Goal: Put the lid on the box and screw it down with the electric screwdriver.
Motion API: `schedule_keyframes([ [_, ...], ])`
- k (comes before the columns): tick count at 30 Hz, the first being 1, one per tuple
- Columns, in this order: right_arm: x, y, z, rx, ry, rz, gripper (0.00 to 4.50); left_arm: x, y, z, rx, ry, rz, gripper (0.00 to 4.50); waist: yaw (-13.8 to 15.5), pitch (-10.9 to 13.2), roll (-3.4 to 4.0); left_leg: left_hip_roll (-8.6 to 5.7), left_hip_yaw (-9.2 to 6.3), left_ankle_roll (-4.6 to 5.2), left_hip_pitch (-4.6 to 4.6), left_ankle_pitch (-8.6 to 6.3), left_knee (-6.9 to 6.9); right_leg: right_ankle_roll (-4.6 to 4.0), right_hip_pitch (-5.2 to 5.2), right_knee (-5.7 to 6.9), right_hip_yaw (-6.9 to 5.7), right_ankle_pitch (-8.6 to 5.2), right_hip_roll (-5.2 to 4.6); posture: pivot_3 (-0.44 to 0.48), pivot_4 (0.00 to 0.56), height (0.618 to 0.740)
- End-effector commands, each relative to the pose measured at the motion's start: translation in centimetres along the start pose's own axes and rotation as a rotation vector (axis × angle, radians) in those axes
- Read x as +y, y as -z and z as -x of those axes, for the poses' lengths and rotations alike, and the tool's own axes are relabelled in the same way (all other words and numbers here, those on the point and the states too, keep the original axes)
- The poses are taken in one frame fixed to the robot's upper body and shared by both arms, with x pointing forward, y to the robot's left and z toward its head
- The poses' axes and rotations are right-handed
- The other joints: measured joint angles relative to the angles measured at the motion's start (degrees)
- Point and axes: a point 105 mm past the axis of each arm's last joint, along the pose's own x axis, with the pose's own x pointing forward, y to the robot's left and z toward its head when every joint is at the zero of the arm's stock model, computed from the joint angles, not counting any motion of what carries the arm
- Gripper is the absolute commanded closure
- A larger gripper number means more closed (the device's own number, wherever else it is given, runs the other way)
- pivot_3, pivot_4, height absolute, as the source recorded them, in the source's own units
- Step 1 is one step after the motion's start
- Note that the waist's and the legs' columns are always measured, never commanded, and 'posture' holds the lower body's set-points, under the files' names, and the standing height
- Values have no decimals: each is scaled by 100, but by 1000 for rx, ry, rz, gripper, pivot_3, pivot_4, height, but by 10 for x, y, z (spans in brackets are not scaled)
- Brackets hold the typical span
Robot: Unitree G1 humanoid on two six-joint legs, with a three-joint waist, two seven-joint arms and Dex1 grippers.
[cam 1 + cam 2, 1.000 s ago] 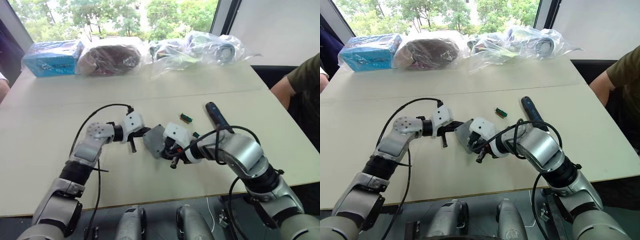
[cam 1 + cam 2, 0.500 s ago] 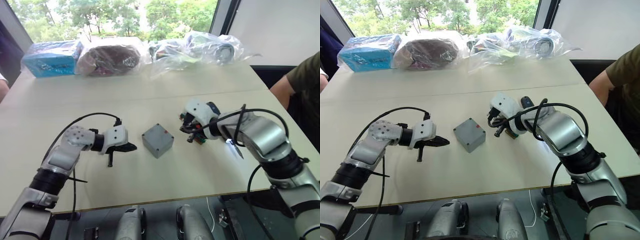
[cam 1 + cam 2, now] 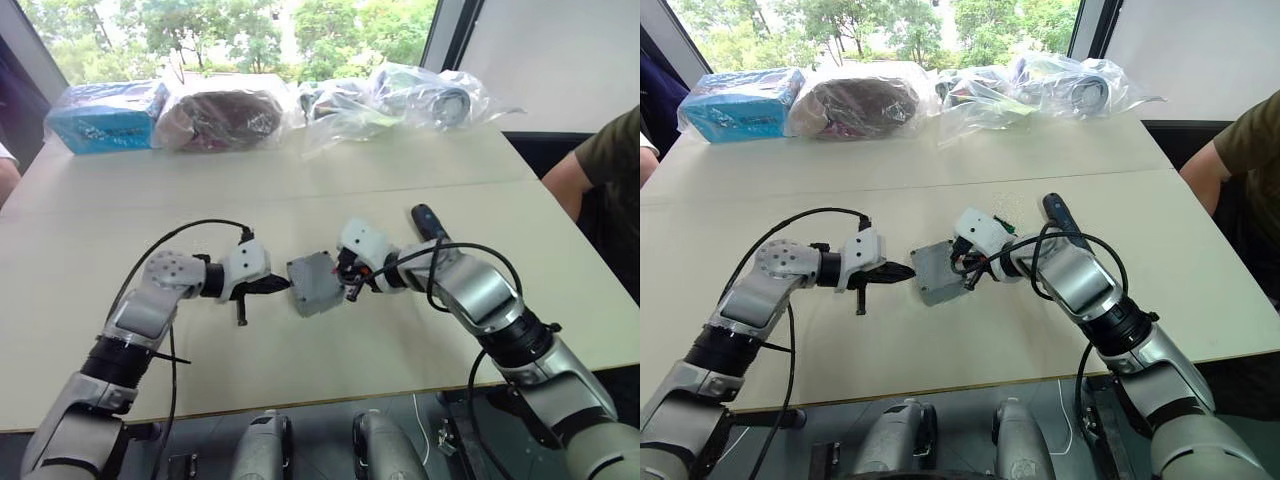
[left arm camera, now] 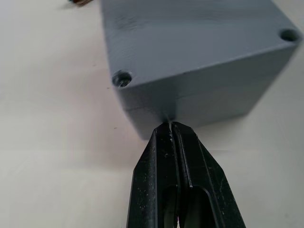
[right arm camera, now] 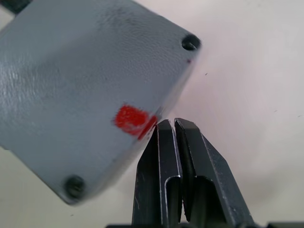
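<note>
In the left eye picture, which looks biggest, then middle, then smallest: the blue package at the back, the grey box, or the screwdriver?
1. Blue package, though farthest from the camera.
2. Box, with the lid on it.
3. Electric screwdriver, but the right arm hides part of it, so this place is unsure.

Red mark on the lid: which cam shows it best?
Right wrist view. The red mark shows large on the lid, at the edge just beside the shut right claw. The left wrist view shows the lid's grey top and two corner holes, no red. In the eye views the right claw covers that spot.
</note>
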Motion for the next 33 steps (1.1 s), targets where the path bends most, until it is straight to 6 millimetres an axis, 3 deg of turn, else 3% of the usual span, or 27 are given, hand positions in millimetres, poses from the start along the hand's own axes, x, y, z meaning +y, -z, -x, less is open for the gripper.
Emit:
schedule_keyframes([
  [1, 14, -18, 4, -68, -47, 11, 4415, 9, -14, 4, -32, -23, -42, 4500, 0, 0, 0, 0, 0, 0, 0, 0, 0, 0, 0, 0, 0, 0, 0, 0, 150, 740],
  [8, 19, -17, 7, -60, -55, -13, 4415, 6, -10, 9, -17, -8, -41, 4500, -2, 0, 0, 0, 0, 0, 0, 0, 0, 0, 0, 0, 0, 0, 0, 0, 150, 740],
  [11, 0, -20, 21, -99, 52, -3, 4415, 4, -13, 19, -20, 2, -38, 4500, -3, 0, 0, 0, 0, 0, 0, 0, 0, 0, 0, 0, 0, 0, 0, 0, 150, 740],
  [15, -28, -38, 49, -323, 199, -19, 4415, 9, -37, 35, -117, -24, 19, 4500, 16, 0, -2, 1, -1, 0, 0, 0, 0, 0, 0, -1, 1, 0, -1, 0, 150, 740],
  [18, -49, -27, 58, -341, 292, -50, 4415, 13, -58, 45, -175, -38, 24, 4500, 11, 0, -2, 0, -3, 0, 0, 0, 2, 1, 4, -1, 0, 0, -3, 0, 150, 740],
  [21, -56, -22, 57, -357, 291, -61, 3643, 16, -75, 50, -209, -49, 9, 4500, 1, 0, -2, 0, -2, 0, 2, 0, 8, 1, 8, -1, 0, 0, -2, 0, 150, 740],
  [29, -82, -13, 37, -367, 314, -153, 356, 26, -105, 47, -277, -86, -16, 4500, -9, 0, -2, 0, 1, 0, 5, 0, 8, 1, 9, 0, 2, 0, 2, 0, 150, 740],
  [33, -92, -11, 21, -365, 301, -216, 356, 26, -109, 46, -278, -92, -36, 4500, -21, 0, -2, 0, 0, 0, 6, 0, 8, 1, 9, 0, 2, 0, 2, 0, 150, 740],
])
